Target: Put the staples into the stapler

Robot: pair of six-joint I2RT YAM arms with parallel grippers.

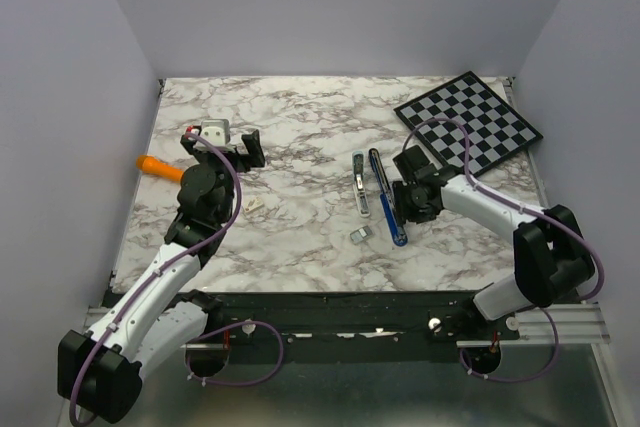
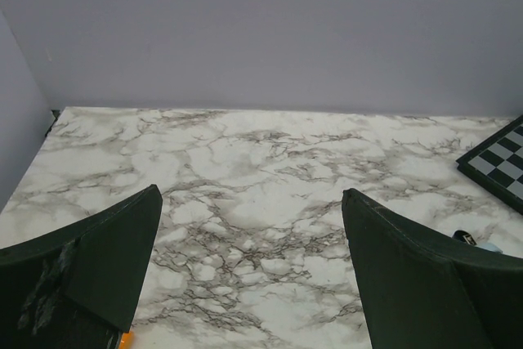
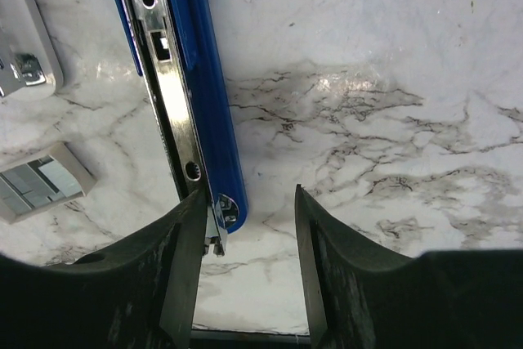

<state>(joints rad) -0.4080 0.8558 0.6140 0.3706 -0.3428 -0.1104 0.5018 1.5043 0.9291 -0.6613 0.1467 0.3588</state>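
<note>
From above, my right gripper sits low over the marble-patterned white and grey tabletop, against the near end of the slim dark blue stapler, which lies swung open beside a separate, lighter stapler. One small whitish flat block of staples lies just beside that near end. A second block lies well apart, towards my left gripper, which hangs spread wide near an orange pen-like stick. A black-and-white checkered board rests in the far right corner, and plain pale lilac walls close off three sides.

My left wrist view shows my dark fingers far apart with nothing between them, only bare marble and the back wall.

My right wrist view shows my jaws half spread and pinching nothing. The tip of the stapler's blue base and silvery metal channel lies against my left finger, while the other finger stands clear. The staple block lies flat on the table, left of the channel.

I judge the step in hand is steadying the base. I should centre it between my jaws before closing, keep the channel facing up, and avoid nudging the nearby block, since the glossy tabletop looks slippery.
</note>
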